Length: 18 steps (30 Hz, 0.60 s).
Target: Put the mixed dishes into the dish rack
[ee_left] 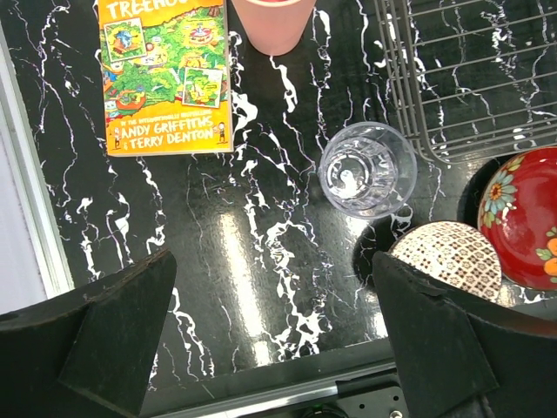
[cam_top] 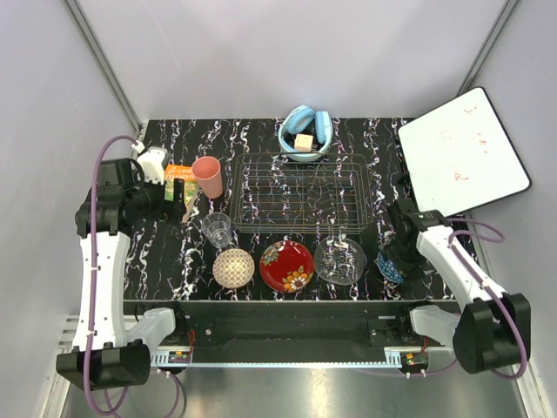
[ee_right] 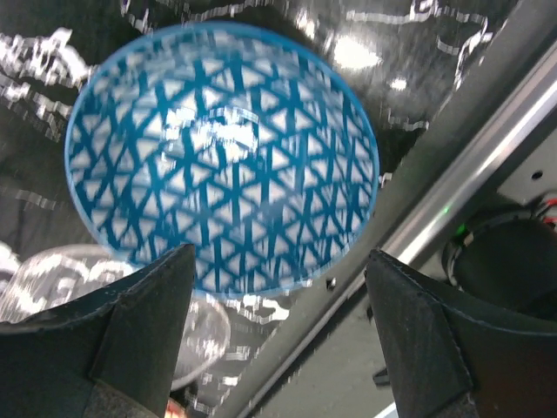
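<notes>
The wire dish rack [cam_top: 300, 193] lies mid-table, with no dish in it. The pink cup [cam_top: 207, 177], glass tumbler [cam_top: 218, 231], cream speckled bowl [cam_top: 233, 268], red floral plate [cam_top: 286, 266] and clear glass plate [cam_top: 339, 260] stand to its left and in front of it. My left gripper [cam_top: 170, 202] is open and empty, raised over the booklet [cam_top: 178, 187]. Its view shows the tumbler [ee_left: 367, 168], the cup [ee_left: 274, 22] and the cream bowl [ee_left: 448, 257]. My right gripper [cam_top: 402, 252] is open just above the blue patterned bowl [ee_right: 222, 157], holding nothing.
A light blue pair of headphones with a yellow cube [cam_top: 305, 133] sits behind the rack. A white board [cam_top: 461, 161] leans at the far right. The booklet [ee_left: 164, 78] lies left of the cup. The blue bowl sits close to the table's front edge [ee_right: 452, 187].
</notes>
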### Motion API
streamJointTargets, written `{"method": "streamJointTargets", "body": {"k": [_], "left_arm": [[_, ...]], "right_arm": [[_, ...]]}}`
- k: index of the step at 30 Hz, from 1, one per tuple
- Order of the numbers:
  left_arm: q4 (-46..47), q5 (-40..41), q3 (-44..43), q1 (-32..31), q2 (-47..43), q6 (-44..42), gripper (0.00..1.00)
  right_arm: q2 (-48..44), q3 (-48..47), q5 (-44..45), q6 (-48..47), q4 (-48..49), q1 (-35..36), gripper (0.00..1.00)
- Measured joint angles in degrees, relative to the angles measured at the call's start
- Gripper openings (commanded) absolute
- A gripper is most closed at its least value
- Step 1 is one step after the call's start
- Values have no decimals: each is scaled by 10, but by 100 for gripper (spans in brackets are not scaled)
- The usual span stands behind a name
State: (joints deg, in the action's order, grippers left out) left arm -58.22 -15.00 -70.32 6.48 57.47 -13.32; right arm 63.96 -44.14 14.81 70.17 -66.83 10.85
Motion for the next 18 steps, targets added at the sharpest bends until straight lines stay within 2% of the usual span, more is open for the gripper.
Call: {"method": "streamJointTargets", "body": {"k": [7, 18], "left_arm": [[8, 6, 0, 0, 6, -3, 99], [18, 12, 13, 0, 8, -4, 99]], "right_arm": [[78, 1, 54, -1, 33, 1, 85], [148, -28, 99, -23, 112, -23, 82]]}}
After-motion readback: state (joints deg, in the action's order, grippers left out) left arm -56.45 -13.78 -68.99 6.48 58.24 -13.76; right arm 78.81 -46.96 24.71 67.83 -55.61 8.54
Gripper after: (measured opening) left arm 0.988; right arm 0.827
